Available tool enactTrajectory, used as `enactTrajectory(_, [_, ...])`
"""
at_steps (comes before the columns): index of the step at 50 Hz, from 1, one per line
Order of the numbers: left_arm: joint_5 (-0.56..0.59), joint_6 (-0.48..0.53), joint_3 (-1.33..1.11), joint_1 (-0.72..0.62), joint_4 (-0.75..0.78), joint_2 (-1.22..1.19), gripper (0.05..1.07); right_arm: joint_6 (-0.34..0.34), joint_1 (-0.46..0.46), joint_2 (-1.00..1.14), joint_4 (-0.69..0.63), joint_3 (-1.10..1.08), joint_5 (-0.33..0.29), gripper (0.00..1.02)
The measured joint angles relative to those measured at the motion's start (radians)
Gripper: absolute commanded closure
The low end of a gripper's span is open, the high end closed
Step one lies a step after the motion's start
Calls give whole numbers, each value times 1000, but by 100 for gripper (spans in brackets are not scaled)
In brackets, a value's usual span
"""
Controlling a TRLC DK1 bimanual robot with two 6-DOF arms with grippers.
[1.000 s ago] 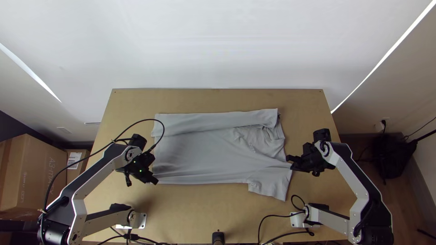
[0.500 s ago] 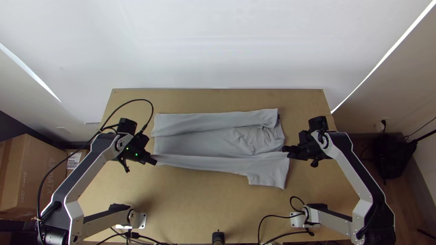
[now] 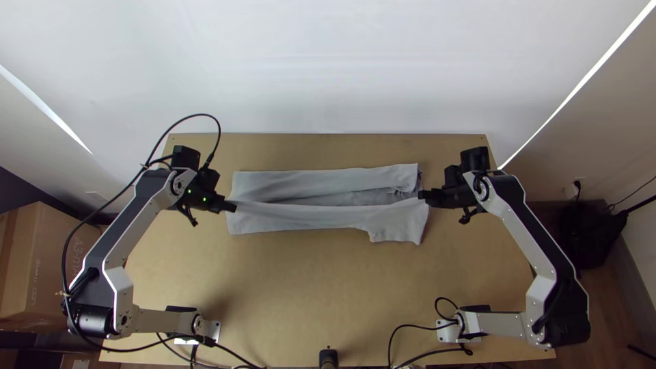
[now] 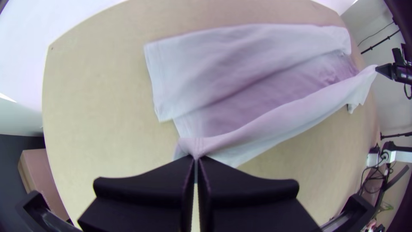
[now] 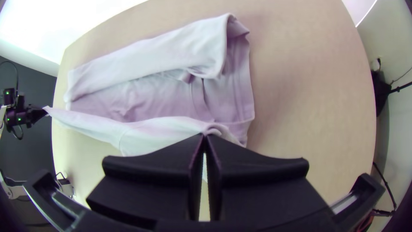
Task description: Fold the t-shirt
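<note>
Grips the grey shirt point(image 3: 301, 218), folded inward along its far side on the table point(image 3: 328, 287), by the near part's hem in the left pincer point(image 3: 232, 206) and opposite end in the right pincer point(image 3: 422, 195).

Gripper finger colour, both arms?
Black on the left gripper and right gripper; clearest in each arm's own wrist view.

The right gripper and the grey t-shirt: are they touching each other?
Touching. The right wrist view shows it plainly: the jaws of the right gripper are closed on the t-shirt, and the cloth gathers up right at their tips.
</note>
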Motion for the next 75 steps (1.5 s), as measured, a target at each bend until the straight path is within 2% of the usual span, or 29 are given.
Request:
enactTrajectory(9, [0,-14,116,1,6,81,105,0,9,129,43,105,0,100])
enactTrajectory(32, [4,-32,411,26,6,376,105,0,13,525,51,491,9,100])
enactTrajectory(41, [4,-40,457,32,6,483,105,1,13,636,51,574,24,100])
enactTrajectory(43, [4,-44,457,32,6,501,97,3,13,654,51,581,32,100])
enactTrajectory(44, [4,-47,457,32,9,508,90,4,13,661,51,585,36,95])
enactTrajectory(45, [4,-50,457,32,17,515,82,4,13,669,51,588,45,85])
enactTrajectory(46, [4,-52,457,32,25,521,75,5,13,677,51,591,53,72])
enactTrajectory(47, [4,-55,456,32,44,523,69,5,12,681,51,593,62,55])
enactTrajectory(49, [4,-60,451,32,84,525,60,8,11,689,54,593,73,25])
enactTrajectory(51, [4,-72,442,33,130,525,49,8,8,691,64,593,86,4])
enactTrajectory(53, [4,-78,437,34,171,523,36,11,3,691,89,592,92,3])
enactTrajectory(58, [4,-97,410,43,245,511,16,23,-23,675,182,575,102,3])
enactTrajectory(65, [20,-100,342,74,266,462,12,42,-63,593,211,494,111,3])
enactTrajectory(72, [177,-111,251,131,282,380,12,81,-92,483,214,428,108,3])
enactTrajectory(75, [234,-114,219,156,292,350,12,105,-102,429,214,406,68,3])
